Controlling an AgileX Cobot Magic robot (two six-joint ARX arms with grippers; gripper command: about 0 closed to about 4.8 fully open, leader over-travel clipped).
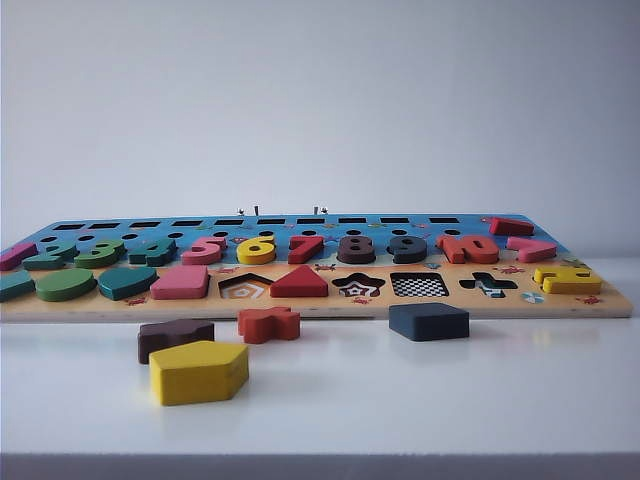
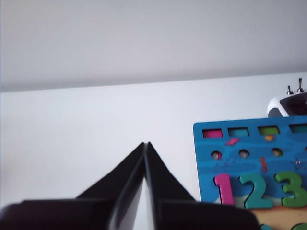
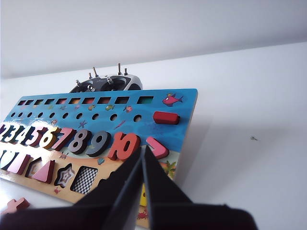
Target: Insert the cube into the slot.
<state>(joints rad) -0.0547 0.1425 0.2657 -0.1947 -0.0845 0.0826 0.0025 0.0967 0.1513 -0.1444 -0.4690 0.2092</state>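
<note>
One camera sits low at the front edge of the worktop [image 1: 500, 400] and looks straight across it at the puzzle board [image 1: 300, 305], very close to the loose pieces. The camera on my left wrist looks past my left tool [image 2: 145, 143], tips together, at the board's corner. My right wrist camera looks past my right tool [image 3: 143, 148], tips together, over the board's other end. All three views share the board.

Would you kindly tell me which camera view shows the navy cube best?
The exterior view: the navy cube lies whole on the table, just in front of the checkerboard slot. Neither wrist view shows the cube; the right wrist view shows only the slot, beyond the shut right gripper.
</note>
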